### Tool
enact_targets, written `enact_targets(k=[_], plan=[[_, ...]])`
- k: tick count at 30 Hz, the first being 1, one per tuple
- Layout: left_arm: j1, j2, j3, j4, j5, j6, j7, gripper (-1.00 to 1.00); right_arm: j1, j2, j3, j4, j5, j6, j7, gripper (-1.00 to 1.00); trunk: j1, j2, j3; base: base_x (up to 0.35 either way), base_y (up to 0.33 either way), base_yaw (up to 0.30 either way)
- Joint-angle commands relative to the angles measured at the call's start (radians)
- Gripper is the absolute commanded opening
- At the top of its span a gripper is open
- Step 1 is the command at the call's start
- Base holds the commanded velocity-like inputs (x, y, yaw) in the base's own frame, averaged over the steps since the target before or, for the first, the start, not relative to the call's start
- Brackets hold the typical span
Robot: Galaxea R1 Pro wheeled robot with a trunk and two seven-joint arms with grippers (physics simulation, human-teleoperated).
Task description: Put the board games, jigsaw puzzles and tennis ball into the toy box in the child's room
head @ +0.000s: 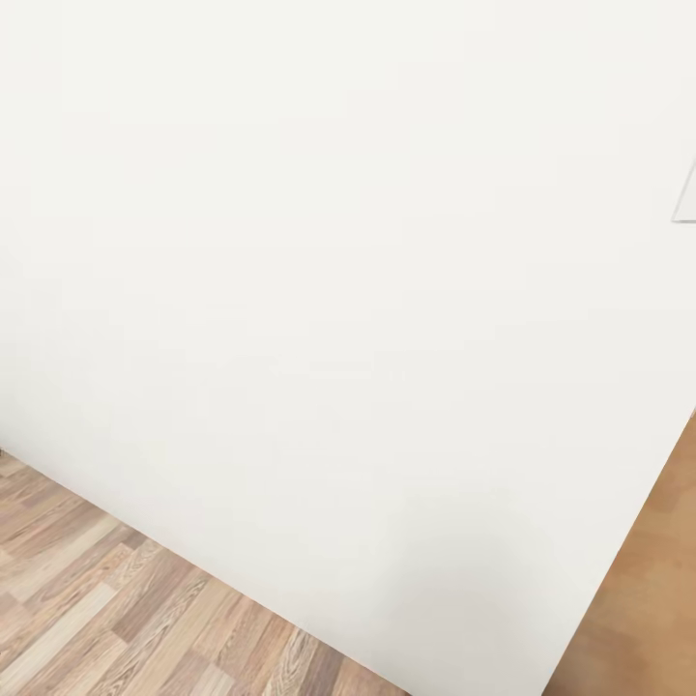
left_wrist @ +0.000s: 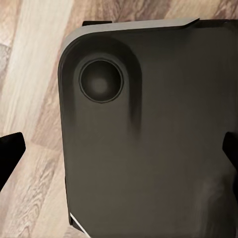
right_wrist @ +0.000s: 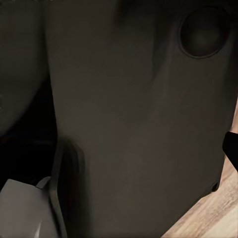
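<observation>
Head cam: white wall (head: pixel 319 271) meeting wood-plank floor (head: pixel 106 619); no toys or toy box in sight. My L pincer (left_wrist: pixel 119 153) spread wide over my dark base (left_wrist: pixel 148 148). R pincer: one fingertip (right_wrist: pixel 231 148) seen, can't tell gap.

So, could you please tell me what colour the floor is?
Light brown wood planks, clearest in the head view.

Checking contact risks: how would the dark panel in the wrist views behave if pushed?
The dark panel looks rigid: smooth moulded face, rounded corner; it probably won't flex. Broad and flat over the floor, it seems unlikely to tip. Its sheen suggests slipperiness.
</observation>
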Motion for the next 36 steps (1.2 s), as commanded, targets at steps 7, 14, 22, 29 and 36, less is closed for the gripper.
enact_targets(k=[7,14,22,29,36], plan=[[0.000,0.000,0.002,0.000,0.000,-0.003,0.000,1.00,0.000,0.003,-0.001,0.000,-0.002,0.002,0.000,1.00,0.000,0.000,-0.003,0.000,0.000,0.190],[0.000,0.000,0.000,0.000,0.000,-0.003,0.000,1.00,0.000,0.007,-0.001,0.000,-0.003,0.002,0.000,1.00,0.000,0.000,-0.005,0.000,0.000,0.267],[0.000,0.000,0.007,0.000,0.002,-0.003,0.000,1.00,0.000,0.011,0.002,0.000,-0.005,0.002,0.000,1.00,0.000,0.000,-0.008,0.000,0.000,0.276],[0.000,-0.006,0.012,0.000,0.004,-0.003,0.000,1.00,0.000,0.012,0.002,0.000,-0.005,0.001,0.000,1.00,0.000,0.000,-0.011,0.000,0.000,0.277],[0.000,-0.003,0.011,0.000,0.006,-0.001,-0.001,1.00,0.000,0.012,0.002,0.000,-0.005,0.002,0.000,1.00,0.000,0.000,-0.014,0.000,0.000,0.278]])
